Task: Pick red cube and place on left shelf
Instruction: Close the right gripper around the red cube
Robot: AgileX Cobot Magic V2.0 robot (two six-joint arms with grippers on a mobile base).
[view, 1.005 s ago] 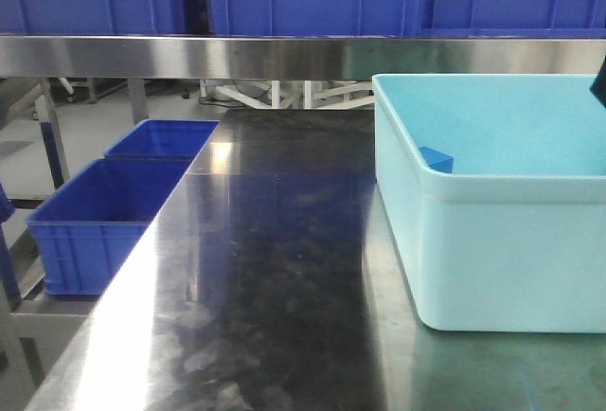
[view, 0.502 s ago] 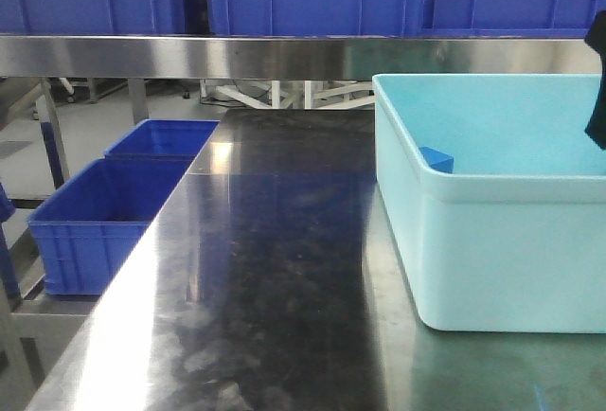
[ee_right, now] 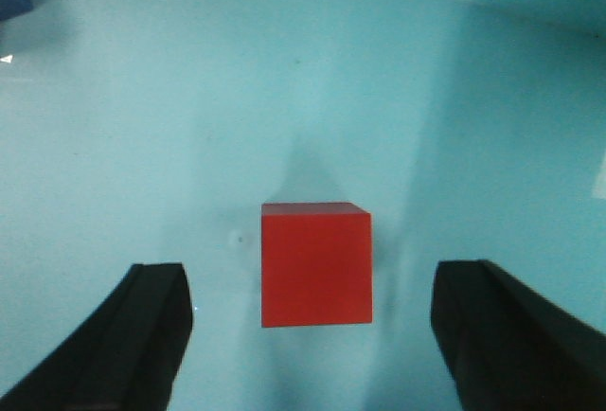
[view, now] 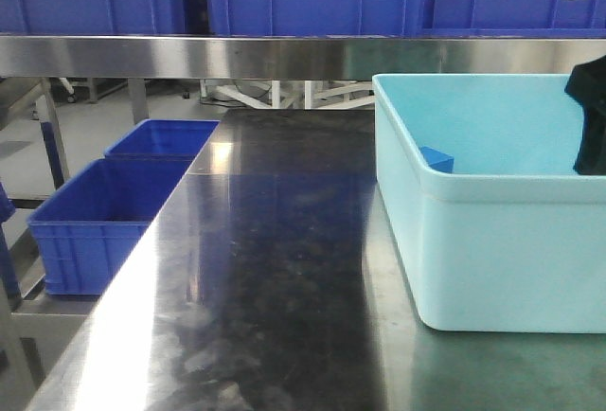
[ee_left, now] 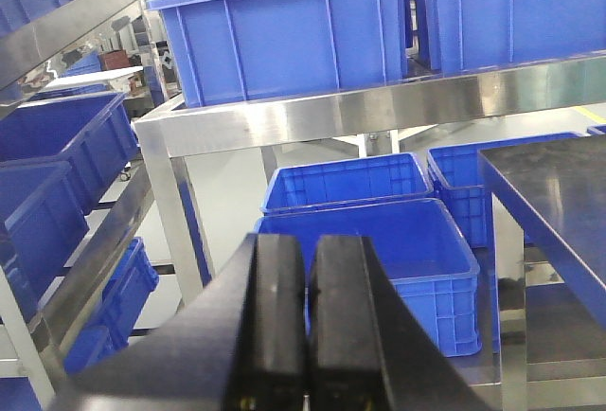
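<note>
Step in hand: approach for grasp. Right claw (ee_right: 317, 283) is held wide astride the red cube (ee_right: 315, 264), centre frame, in the pale tub (ee_right: 142, 98). Descent and closure are called for next. Left claw (ee_left: 305, 316) is pressed together, empty.

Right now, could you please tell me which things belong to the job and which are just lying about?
Job: red cube; right pincer, open over it; left shelf; pale tub.
Lying about: blue block; low blue crates; steel table; shut left pincer.
</note>
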